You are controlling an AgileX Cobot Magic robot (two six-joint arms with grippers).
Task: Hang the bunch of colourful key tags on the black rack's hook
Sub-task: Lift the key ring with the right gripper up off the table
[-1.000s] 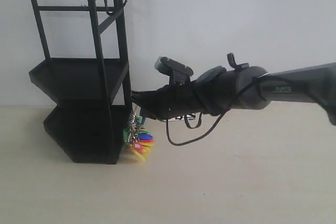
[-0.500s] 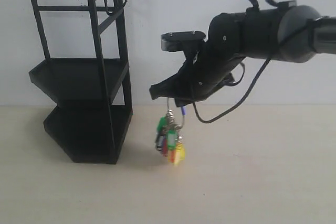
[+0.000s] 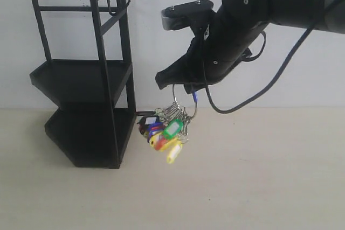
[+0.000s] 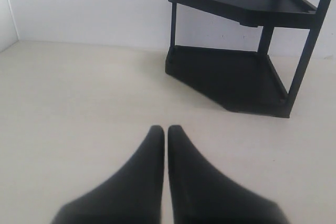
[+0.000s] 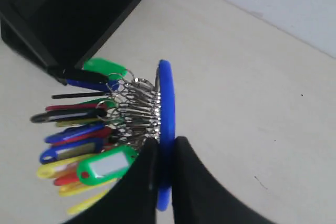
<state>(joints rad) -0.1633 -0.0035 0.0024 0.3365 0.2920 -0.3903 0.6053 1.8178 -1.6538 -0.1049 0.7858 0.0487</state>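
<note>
The right gripper (image 3: 173,82) clamps the blue-sleeved wire loop of the colourful key tag bunch (image 3: 164,125). The bunch hangs beneath the gripper at about 3 o'clock of the black rack (image 3: 81,106), near its lower shelf, with the tags fanned towards the rack. The hook (image 3: 111,8) juts from the rack's top rail at 10 o'clock from the gripper, well apart from the bunch. The left gripper (image 4: 165,132) hovers over the table (image 4: 63,103), fingers pressed together, the rack ahead of it.
</note>
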